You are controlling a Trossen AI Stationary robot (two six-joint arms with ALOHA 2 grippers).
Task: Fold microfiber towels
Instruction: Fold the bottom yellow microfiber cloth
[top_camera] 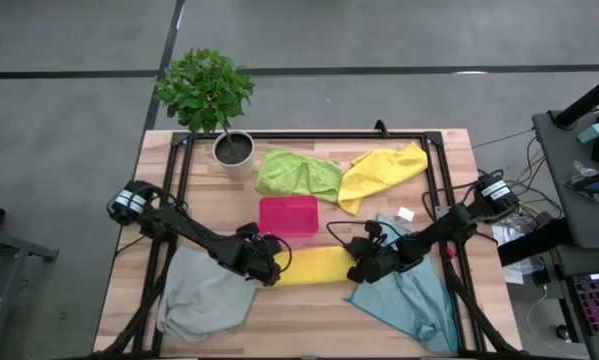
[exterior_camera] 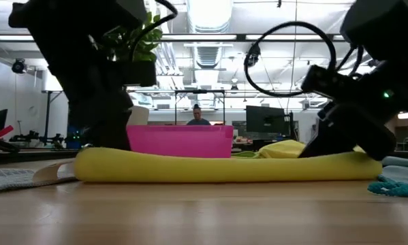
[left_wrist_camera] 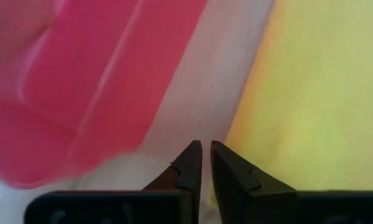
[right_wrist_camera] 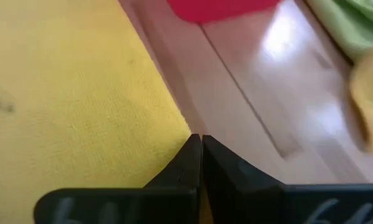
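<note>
Yellow towel (top_camera: 315, 265), second yellow towel (top_camera: 384, 170), lime green towel (top_camera: 297, 172), teal-blue towel (top_camera: 409, 295), pale grey towel (top_camera: 204, 298), pink tray (top_camera: 288, 215)

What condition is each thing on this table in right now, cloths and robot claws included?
Folded yellow towel: a long flat strip between the two grippers.
Left gripper: shut at the strip's left end.
Right gripper: shut at its right end.
Second yellow towel: crumpled.
Lime green towel: crumpled.
Teal towel: spread loosely, unfolded.
Grey towel: loosely spread, unfolded.
Pink tray: upright, nothing seen in it.
Potted plant: upright.
</note>
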